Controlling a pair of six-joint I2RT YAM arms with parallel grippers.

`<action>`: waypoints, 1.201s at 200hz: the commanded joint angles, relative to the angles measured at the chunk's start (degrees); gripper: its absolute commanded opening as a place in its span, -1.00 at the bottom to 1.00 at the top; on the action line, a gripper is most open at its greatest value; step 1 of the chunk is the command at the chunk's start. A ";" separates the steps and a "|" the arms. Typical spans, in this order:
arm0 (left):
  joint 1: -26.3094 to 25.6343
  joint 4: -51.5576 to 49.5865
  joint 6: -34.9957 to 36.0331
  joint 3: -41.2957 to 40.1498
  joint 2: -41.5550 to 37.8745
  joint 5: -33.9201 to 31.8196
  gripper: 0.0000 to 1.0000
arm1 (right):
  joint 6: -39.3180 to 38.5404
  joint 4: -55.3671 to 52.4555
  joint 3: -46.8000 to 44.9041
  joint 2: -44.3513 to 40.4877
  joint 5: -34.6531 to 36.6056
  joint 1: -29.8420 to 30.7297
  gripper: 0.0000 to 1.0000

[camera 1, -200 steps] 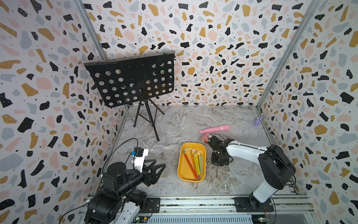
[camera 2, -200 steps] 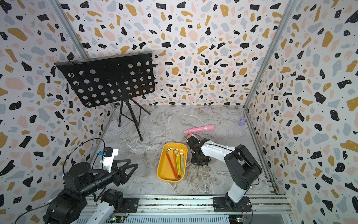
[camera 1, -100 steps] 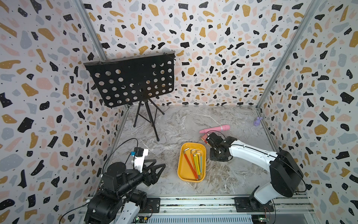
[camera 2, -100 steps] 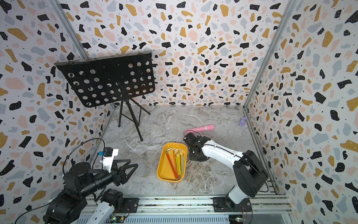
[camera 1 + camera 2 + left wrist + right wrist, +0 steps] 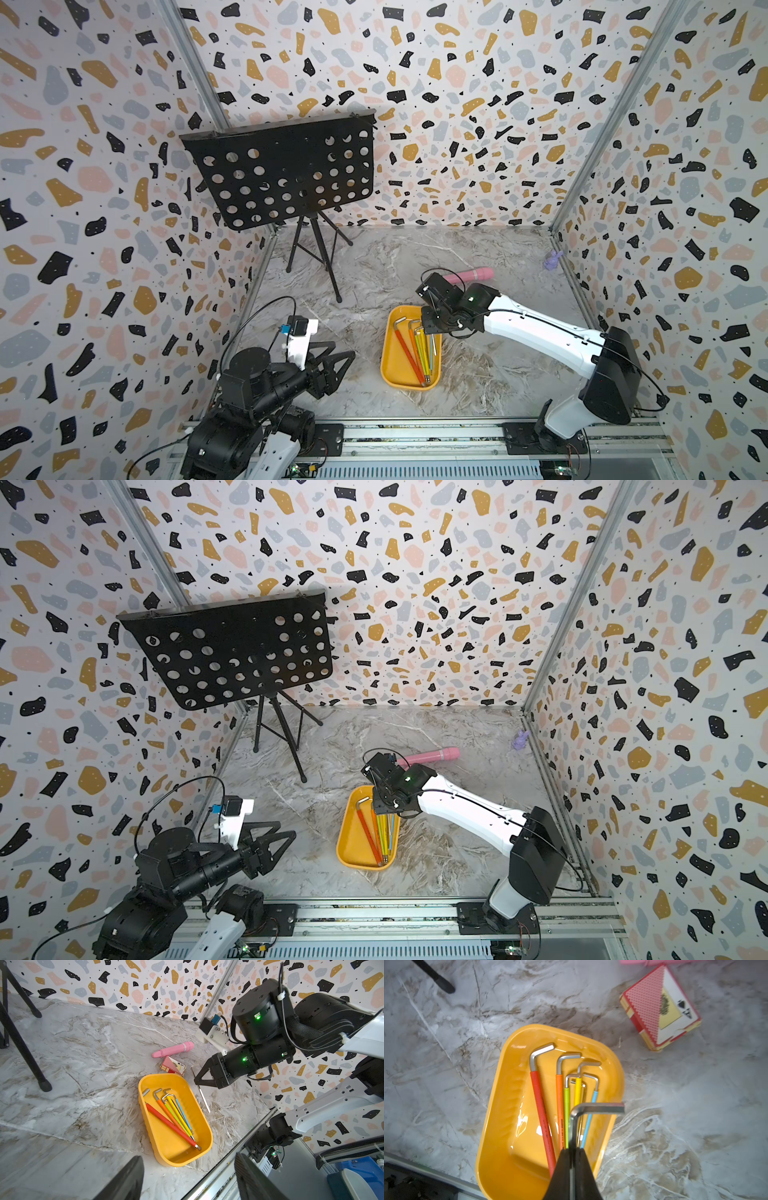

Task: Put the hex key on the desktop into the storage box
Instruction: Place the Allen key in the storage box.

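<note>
The right gripper (image 5: 572, 1150) is closed narrow on the shaft of a bare steel hex key (image 5: 596, 1108). The key's bent end shows clear of the fingertips.

Right wrist view: the key is seen held over the storage box (image 5: 500, 1126), with its short arm reaching across the box's side wall. Just beyond the fingertips, five colour-sleeved hex keys (image 5: 560, 1105) are seen lying in the box: red, orange, green, yellow, blue.

Left wrist view: here the straight end of the same hex key (image 5: 204, 1101) is shown, which the right wrist view hides behind the fingers. It trails from the gripper and is outlined against the desktop (image 5: 83, 1064), just outside the box wall. Whether that end touches the desktop cannot be told.

In both top views the grip is masked by the right arm (image 5: 536, 328). Only the gripper's place at a corner of the box can be read.

A playing-card pack (image 5: 652, 1007) is recorded on the desktop just beyond the right gripper, beside the box. It appears in both wrist views and is hidden in the top views. A pink cylinder (image 5: 469, 274) lies just past it.

The left gripper (image 5: 345, 350) is seen with jaws wide apart and nothing between them. It is well apart from the box, on the side opposite the right gripper.
</note>
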 commanded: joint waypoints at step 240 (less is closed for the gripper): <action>0.46 2.98 0.70 -0.33 0.12 0.39 0.46 | -1.55 5.05 -0.88 15.49 -6.38 -0.59 -0.35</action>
